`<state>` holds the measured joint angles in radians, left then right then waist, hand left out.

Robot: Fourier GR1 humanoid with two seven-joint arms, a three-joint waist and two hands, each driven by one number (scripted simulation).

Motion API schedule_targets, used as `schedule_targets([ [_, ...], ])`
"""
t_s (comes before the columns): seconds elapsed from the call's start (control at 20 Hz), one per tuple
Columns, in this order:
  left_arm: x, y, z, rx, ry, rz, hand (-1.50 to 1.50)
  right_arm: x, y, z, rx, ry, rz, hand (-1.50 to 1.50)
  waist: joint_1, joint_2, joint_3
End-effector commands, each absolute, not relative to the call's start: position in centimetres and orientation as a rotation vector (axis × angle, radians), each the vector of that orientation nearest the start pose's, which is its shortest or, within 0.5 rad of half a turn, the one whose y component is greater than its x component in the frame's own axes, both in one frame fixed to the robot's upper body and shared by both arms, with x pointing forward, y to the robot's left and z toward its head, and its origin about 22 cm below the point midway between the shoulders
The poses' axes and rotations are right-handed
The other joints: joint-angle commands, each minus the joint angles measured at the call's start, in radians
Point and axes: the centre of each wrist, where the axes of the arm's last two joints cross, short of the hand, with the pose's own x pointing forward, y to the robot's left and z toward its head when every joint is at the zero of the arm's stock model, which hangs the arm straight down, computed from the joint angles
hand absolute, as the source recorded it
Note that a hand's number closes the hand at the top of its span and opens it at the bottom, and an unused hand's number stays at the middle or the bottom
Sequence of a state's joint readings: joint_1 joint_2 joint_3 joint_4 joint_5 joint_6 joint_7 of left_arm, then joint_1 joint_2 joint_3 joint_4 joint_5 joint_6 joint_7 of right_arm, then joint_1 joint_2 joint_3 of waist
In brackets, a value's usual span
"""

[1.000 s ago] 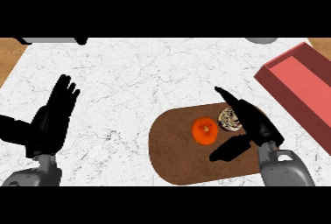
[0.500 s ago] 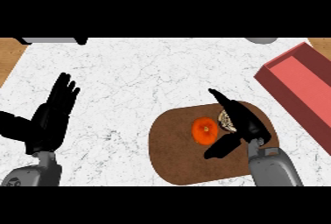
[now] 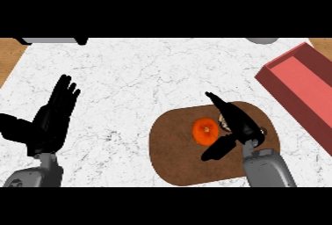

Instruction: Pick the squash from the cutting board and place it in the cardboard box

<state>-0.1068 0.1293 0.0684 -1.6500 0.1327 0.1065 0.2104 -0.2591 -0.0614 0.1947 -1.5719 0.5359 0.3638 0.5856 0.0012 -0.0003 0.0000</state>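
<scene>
Head view: looks down on white marbled counter (image 3: 130, 79). Records brown cutting board (image 3: 175, 154) at 5 o'clock of counter, with orange squash (image 3: 206, 131) resting on its upper middle. Finds right hand (image 3: 241, 128) over board, just at 3 o'clock of squash, spread wide: fingers straight toward 11 o'clock, thumb out toward 8 o'clock, squash in the gap between. Cannot tell contact. Notes red cardboard box (image 3: 304, 88) at 2 o'clock, well apart from squash. Logs left hand (image 3: 48, 123) at 9 o'clock, open, fingers up, resting.
</scene>
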Motion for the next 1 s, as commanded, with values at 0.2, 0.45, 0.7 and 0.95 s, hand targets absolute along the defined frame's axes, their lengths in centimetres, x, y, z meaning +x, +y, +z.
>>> schedule_targets([
  [0.2, 26.0, 26.7, 4.7, 0.074, -1.550, 0.117, 0.00, 29.8, -17.0, 4.4, -0.339, -1.093, 0.886, -1.50, 0.002, 0.000, 0.000],
  [0.45, 25.4, 25.7, 7.0, 0.069, -1.537, 0.110, 0.00, 28.3, -15.7, 4.3, -0.330, -1.116, 0.889, -1.50, 0.001, 0.000, 0.000],
  [0.7, 25.7, 25.4, 5.4, 0.082, -1.558, 0.098, 0.00, 28.6, -15.1, 5.3, -0.355, -1.162, 0.955, 1.50, 0.000, 0.000, 0.000],
  [0.95, 26.1, 25.7, 4.5, 0.087, -1.550, 0.120, 0.00, 27.7, -16.0, 2.6, -0.467, -1.229, 1.008, 1.50, 0.000, 0.000, 0.000],
])
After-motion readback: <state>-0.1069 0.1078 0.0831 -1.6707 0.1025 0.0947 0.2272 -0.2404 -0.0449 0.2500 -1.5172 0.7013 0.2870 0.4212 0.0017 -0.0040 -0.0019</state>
